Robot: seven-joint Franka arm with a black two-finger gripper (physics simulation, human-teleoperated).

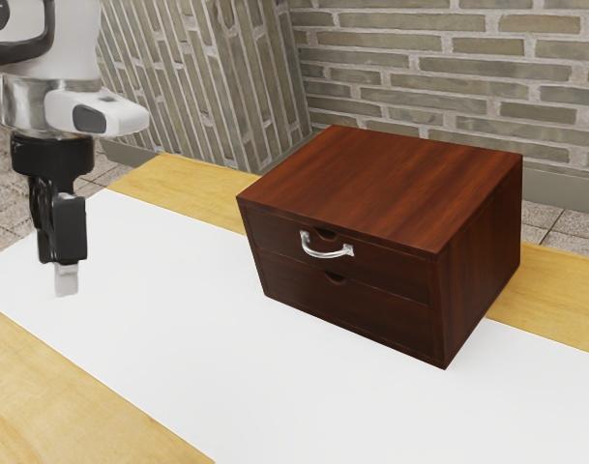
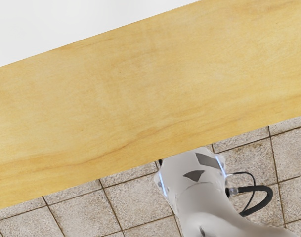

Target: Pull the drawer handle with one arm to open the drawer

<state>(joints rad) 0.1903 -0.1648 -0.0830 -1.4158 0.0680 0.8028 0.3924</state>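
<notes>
Our gripper (image 1: 66, 280) hung above the white sheet (image 1: 197, 358) that covered the middle of the bench (image 1: 43, 406), pointing straight down. It stood edge-on to the exterior view, so we could not tell whether it was apart or together. The dark wooden cabinet (image 1: 410, 184) sat well apart from it, at about three o'clock in the exterior view, with its front turned toward seven o'clock. The silver handle (image 1: 325, 248) lay across the upper drawer (image 1: 381, 259), near the middle of that front's width. The drawer looked flush with the cabinet, so we judged the pull not yet begun. The lower drawer (image 1: 357, 304) showed a small notch and no handle. The wrist view looked down past the bench edge to the arm's base (image 2: 199, 192) on the tiled floor (image 2: 76, 212), so the handle was not under the hand. We judged the step in hand to be the approach. To do it well, we would need to turn the wrist to face the drawer front, come in level with the handle, and straddle its bar squarely. We would then close firmly and draw straight out along the drawer's travel, since a skewed pull might slip off or drag the cabinet.
</notes>
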